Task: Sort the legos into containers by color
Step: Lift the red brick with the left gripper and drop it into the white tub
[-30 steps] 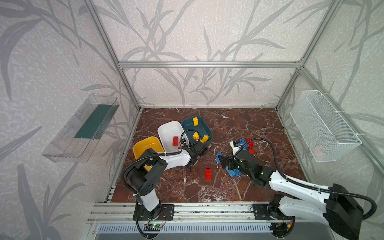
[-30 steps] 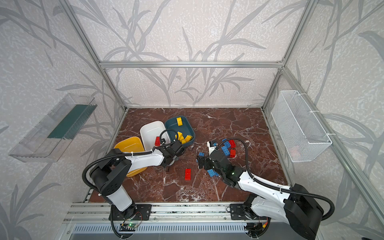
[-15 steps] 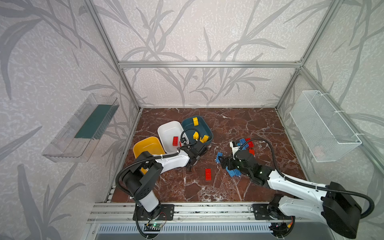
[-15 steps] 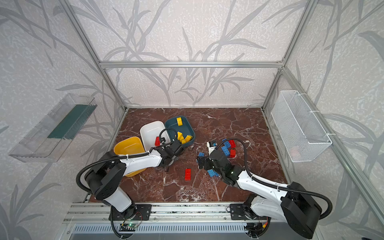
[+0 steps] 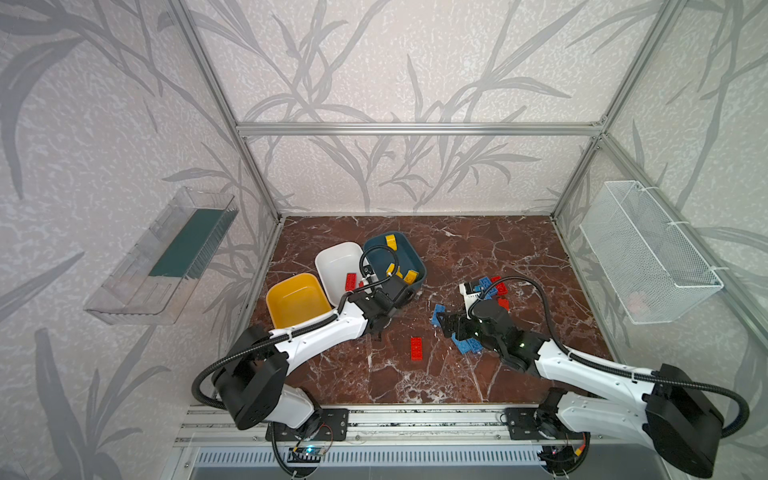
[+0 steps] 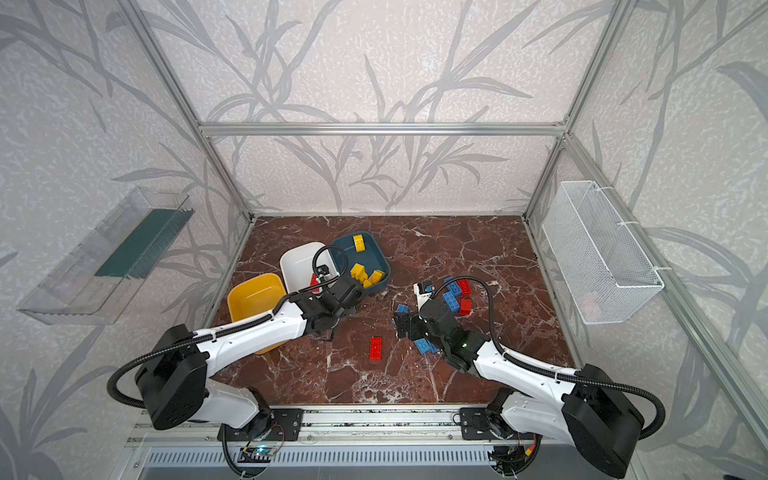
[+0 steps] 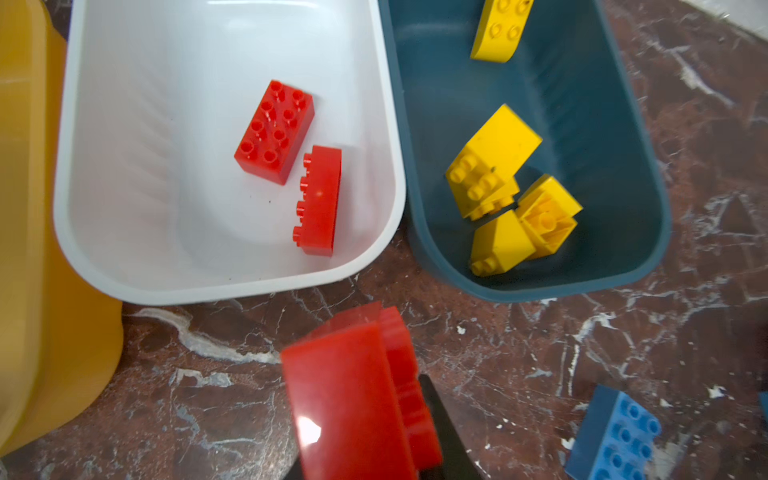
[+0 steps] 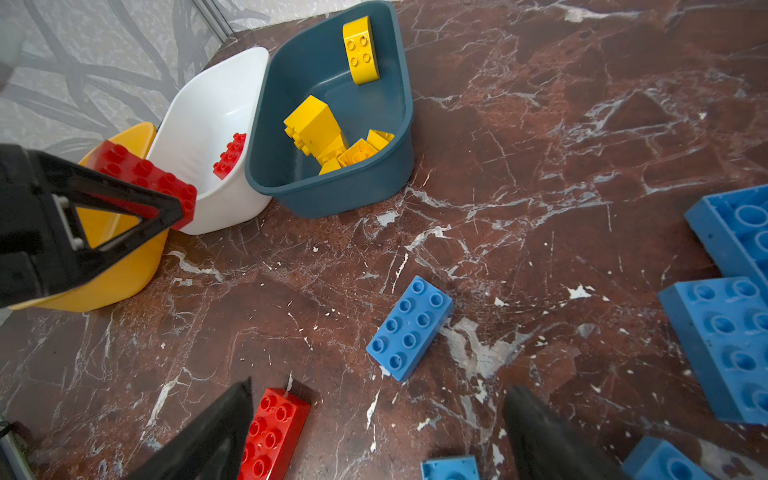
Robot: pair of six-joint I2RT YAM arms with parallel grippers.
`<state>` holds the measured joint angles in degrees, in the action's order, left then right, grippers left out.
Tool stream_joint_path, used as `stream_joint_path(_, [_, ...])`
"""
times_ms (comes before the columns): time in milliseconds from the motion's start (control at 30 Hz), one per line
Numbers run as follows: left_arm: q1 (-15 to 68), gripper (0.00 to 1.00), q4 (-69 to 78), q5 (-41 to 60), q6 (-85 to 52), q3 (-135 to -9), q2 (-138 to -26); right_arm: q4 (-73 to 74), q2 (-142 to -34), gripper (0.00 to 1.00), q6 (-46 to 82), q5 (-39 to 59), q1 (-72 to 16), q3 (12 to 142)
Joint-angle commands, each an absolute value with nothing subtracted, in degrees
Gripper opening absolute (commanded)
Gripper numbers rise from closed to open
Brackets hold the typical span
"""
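The left hand (image 7: pixel 365 415) is clamped on a red brick (image 7: pixel 345 374), holding it clear of the marble surface (image 7: pixel 540 353) just outside the near rim of the white tub (image 7: pixel 228 286). Inside that tub lie two red bricks (image 7: pixel 274 133), one studs-up and one on its side, just beside each other. The teal tub (image 7: pixel 540 293) touches the white one and holds four yellow bricks (image 7: pixel 494 162), three bunched together and one apart at the far end. The yellow tub (image 7: pixel 41 291) stands on the white tub's other side.

The right hand (image 8: pixel 374 440) hangs low over the surface with its jaws spread wide and nothing between them. A long red brick (image 8: pixel 274 432) lies flat just beside one of its fingers (image 8: pixel 208 436), and a blue brick (image 8: pixel 409 328) lies studs-up a little ahead. More blue bricks (image 8: pixel 727 345) lie close by, and in a top view a loose cluster of blue and red ones (image 5: pixel 492 286) sits beyond the right arm.
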<state>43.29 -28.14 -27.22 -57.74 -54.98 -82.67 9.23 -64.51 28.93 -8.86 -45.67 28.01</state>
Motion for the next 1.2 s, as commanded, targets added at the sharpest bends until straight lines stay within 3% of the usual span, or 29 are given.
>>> stream_joint_path(0, [41.1,0.26,-31.5,-27.1,-54.5,-57.7,-81.5,10.6,-62.9,0.95,28.9,-8.5,-45.4,28.1])
stream_joint_path(533, [25.2,0.31,-29.3,-14.8,-48.8,-63.4,-88.1,10.0,-61.4,0.95,28.6,-8.5,-45.4,27.8])
stream_joint_path(900, [24.1,0.53,-31.2,-15.2,-47.9,-64.3,-86.0,2.9,-60.0,0.95,30.6,-7.3,-45.5,30.0])
stream_joint_path(1167, [24.2,0.69,-35.2,-15.2,-46.5,-64.1,-74.4,-11.7,-64.3,0.88,31.3,-11.8,-52.6,39.1])
